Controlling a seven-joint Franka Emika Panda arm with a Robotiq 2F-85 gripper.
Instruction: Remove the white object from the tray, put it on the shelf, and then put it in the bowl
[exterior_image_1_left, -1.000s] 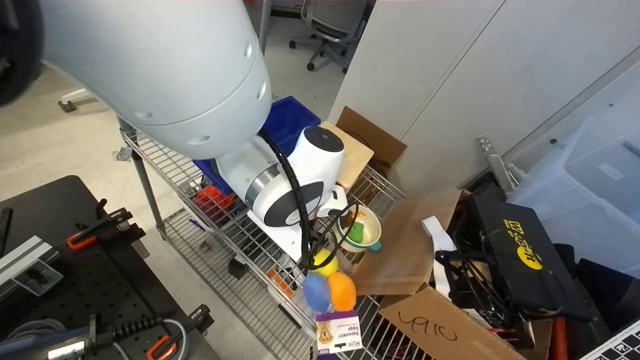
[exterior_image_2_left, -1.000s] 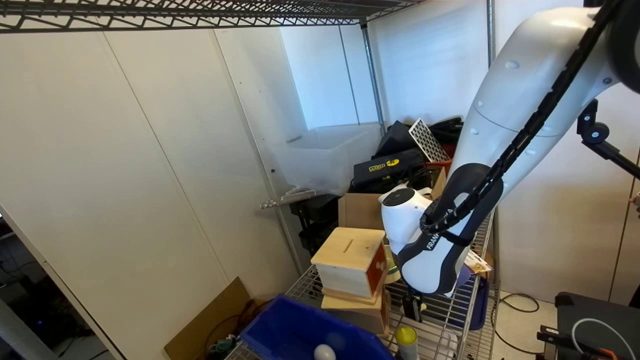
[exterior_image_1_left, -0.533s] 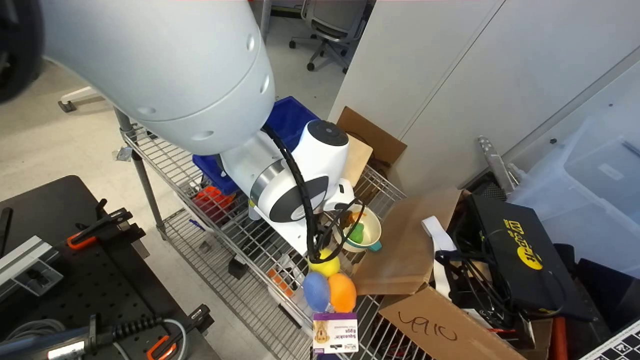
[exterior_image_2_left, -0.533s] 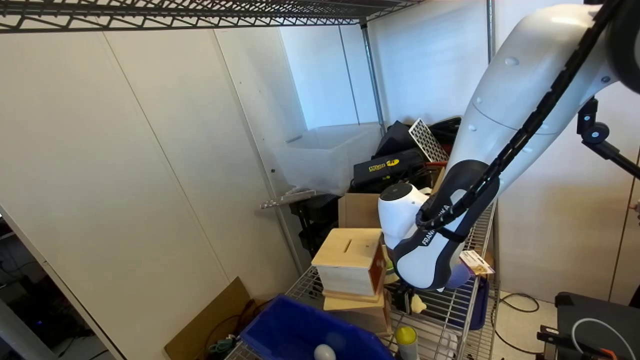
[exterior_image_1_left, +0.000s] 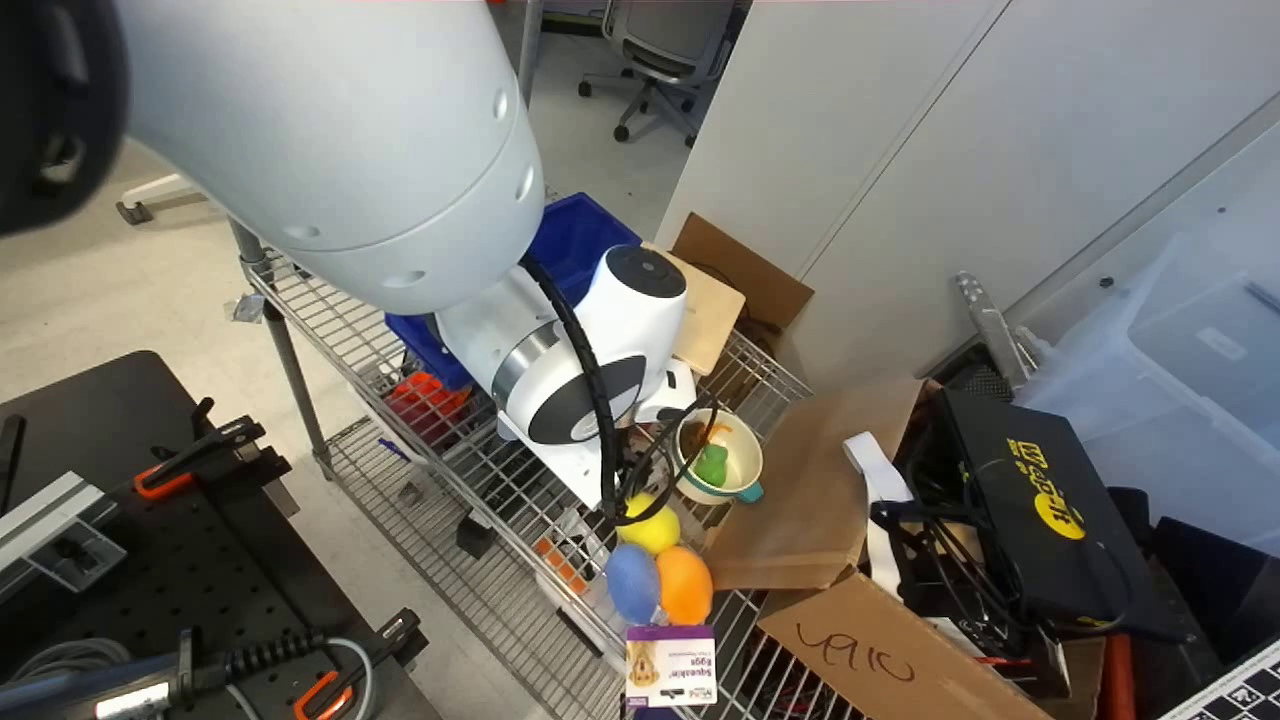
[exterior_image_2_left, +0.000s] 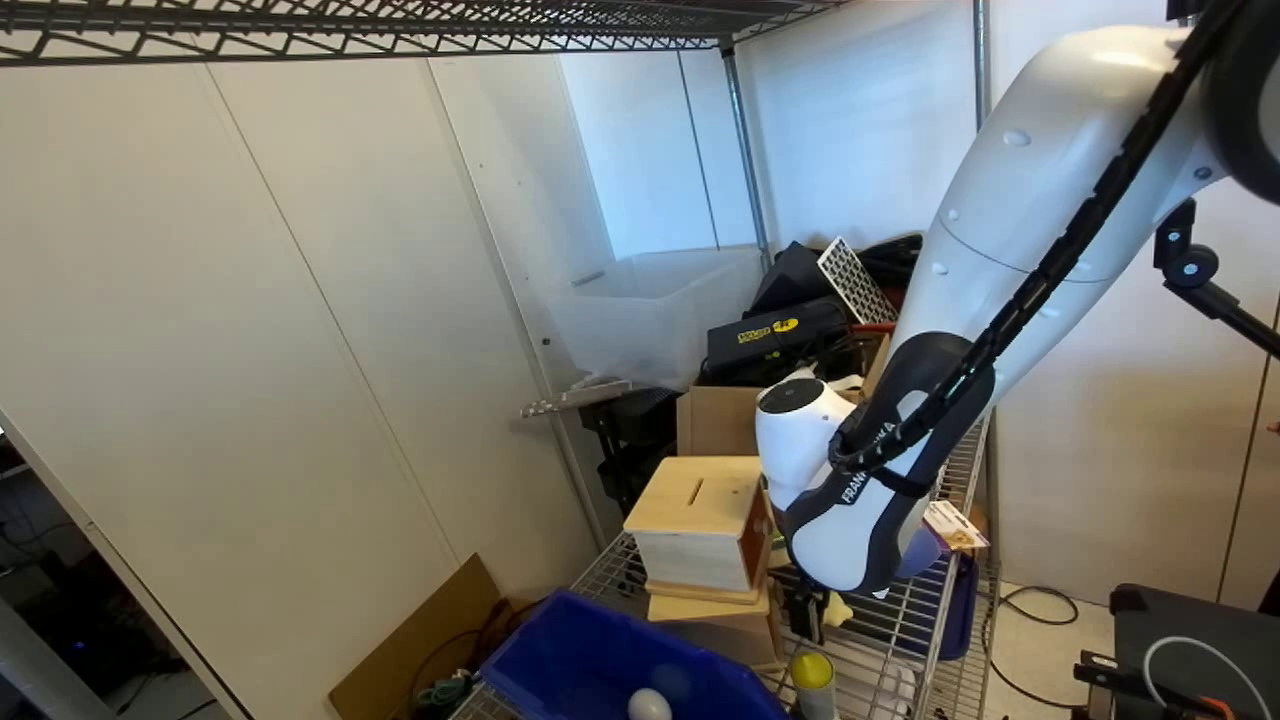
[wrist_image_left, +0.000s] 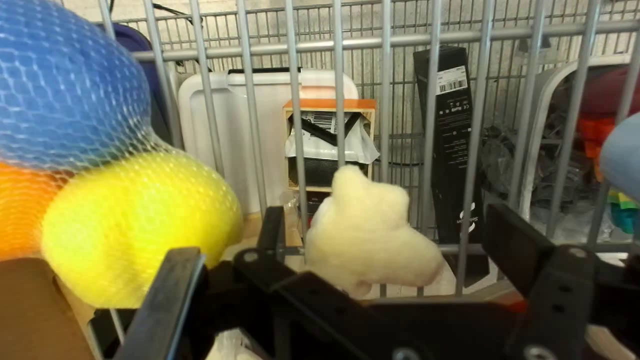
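Observation:
In the wrist view a cream-white plush object (wrist_image_left: 370, 235) rests on the grey wire shelf (wrist_image_left: 485, 100), between the fingers of my gripper (wrist_image_left: 392, 235). The jaws stand wide apart, with a gap on both sides of the plush. An exterior view shows the gripper (exterior_image_2_left: 806, 610) low over the shelf, with a bit of the plush (exterior_image_2_left: 838, 608) beside it. The bowl (exterior_image_1_left: 745, 460), pale-rimmed and with a green thing inside, stands close to the wrist. The blue tray (exterior_image_2_left: 570, 625) holds a white egg-shaped thing (exterior_image_2_left: 650, 705). My arm hides the gripper in an exterior view.
Netted toy eggs lie close by the gripper: a yellow one (wrist_image_left: 145, 230), a blue one (wrist_image_left: 65, 85) and an orange one (exterior_image_1_left: 685, 585). Stacked wooden boxes (exterior_image_2_left: 695, 510), a yellow-topped cylinder (exterior_image_2_left: 812, 675) and an open cardboard box (exterior_image_1_left: 790, 510) also border the arm.
My arm has shifted slightly toward the wooden boxes. More of the plush now shows beside the gripper. The egg packet's label has moved slightly.

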